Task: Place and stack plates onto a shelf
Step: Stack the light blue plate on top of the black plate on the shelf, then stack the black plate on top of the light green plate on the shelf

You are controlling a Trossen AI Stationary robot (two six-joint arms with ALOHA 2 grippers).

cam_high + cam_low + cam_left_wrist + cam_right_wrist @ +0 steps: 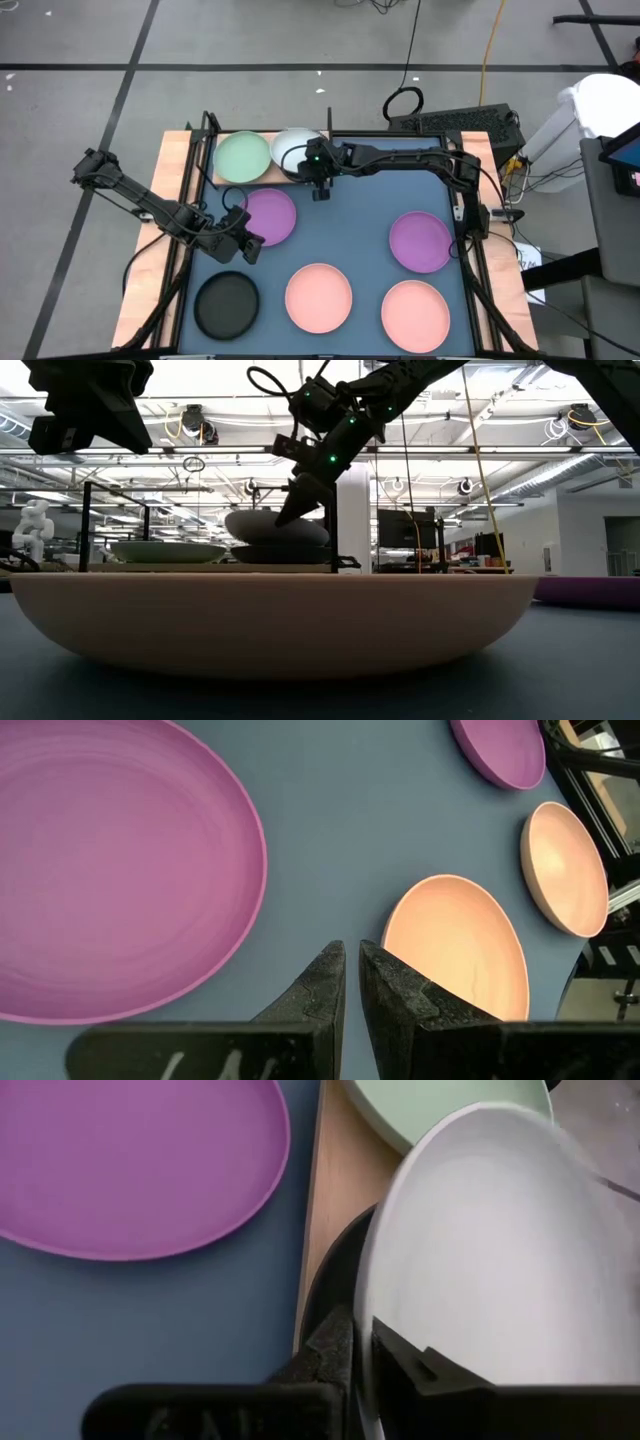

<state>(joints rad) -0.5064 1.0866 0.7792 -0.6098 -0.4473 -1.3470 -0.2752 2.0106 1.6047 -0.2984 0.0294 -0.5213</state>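
Observation:
The light-wood shelf (200,165) stands at the mat's far left. On it lie the pale green plate (243,157) and a black plate (335,1280), with the whitish plate (293,148) over the black one. My right gripper (318,172) is shut on the whitish plate (480,1250). My left gripper (245,240) hangs shut and touches nothing, by the near edge of a purple plate (268,215) that lies flat on the mat. On the mat also lie a second purple plate (420,241), two salmon plates (318,297) (415,315) and a black plate (226,305). My right gripper pinches the whitish plate's rim (368,1330) on its near side, one finger inside the bowl and one outside under the rim. The fingers (300,500) come from above, slanting down. The plate (277,527) sits slightly tilted right over the black plate (280,553) on the shelf.
The shelf's thin black posts (88,525) rise at its corners beside the plates. The blue-grey mat (350,220) has bare room in its middle. A black frame (470,270) runs along the table's right side, and cables and a black box-like case lie beyond the far edge.

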